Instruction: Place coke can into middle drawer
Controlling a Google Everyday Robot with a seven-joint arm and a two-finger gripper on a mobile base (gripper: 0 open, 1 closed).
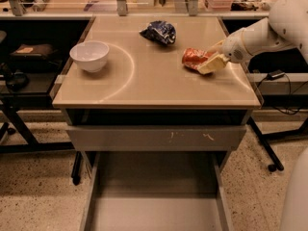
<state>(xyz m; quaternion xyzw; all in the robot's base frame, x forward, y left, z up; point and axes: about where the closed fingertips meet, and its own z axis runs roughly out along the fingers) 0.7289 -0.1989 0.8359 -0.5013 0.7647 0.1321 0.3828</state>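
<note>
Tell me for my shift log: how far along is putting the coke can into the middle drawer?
Done: the middle drawer is pulled open below. In hand: the gripper is at the coke can, which lies on the tabletop near its right edge, not lifted. Left: lift it, carry it down, set it in the drawer.

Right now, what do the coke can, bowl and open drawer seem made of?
The coke can looks like thin metal, orange-red print with sheen. The bowl is glossy white, ceramic or plastic; cannot tell. The middle drawer looks like matte grey painted metal, with thin walls. The tool is at the can on the tabletop.
</note>
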